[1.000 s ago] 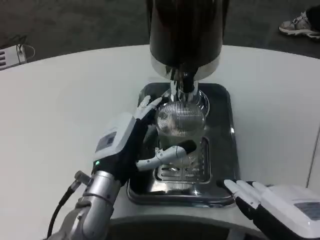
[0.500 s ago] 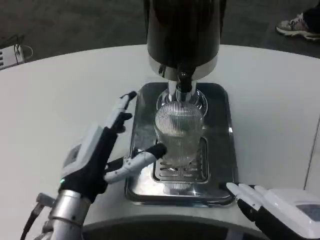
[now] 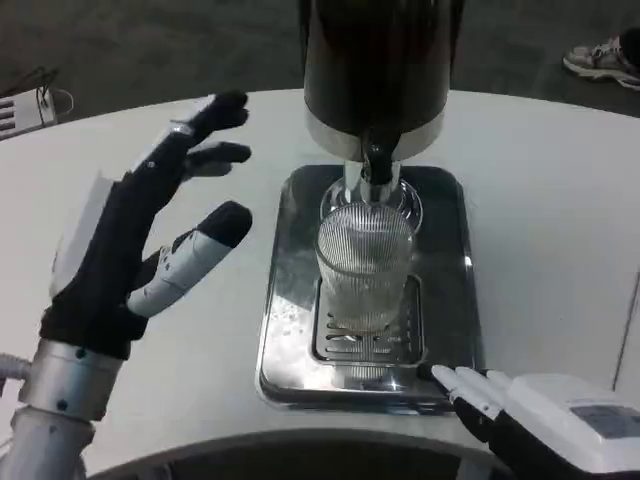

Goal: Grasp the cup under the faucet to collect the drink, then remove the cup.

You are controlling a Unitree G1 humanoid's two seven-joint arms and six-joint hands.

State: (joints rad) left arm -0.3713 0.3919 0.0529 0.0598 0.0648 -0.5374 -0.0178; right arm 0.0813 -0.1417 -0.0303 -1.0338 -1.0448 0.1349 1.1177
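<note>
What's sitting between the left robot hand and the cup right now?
In the head view, nothing stands between the left robot hand and the cup: just bare white table and the left rim of the metal drip tray the cup stands on.

White round table (image 3: 560,200); steel drip tray (image 3: 288,300) lies flat on it, near front edge.

1. The dispenser (image 3: 378,60) is cut off by the top edge.
2. The right robot hand (image 3: 545,425) runs off the bottom right corner; only its fingertips and white back show.
3. The faucet (image 3: 375,160) doesn't hide the cup (image 3: 364,265) rim's far side.
4. A shoe (image 3: 603,58) is clipped at the right edge.
</note>
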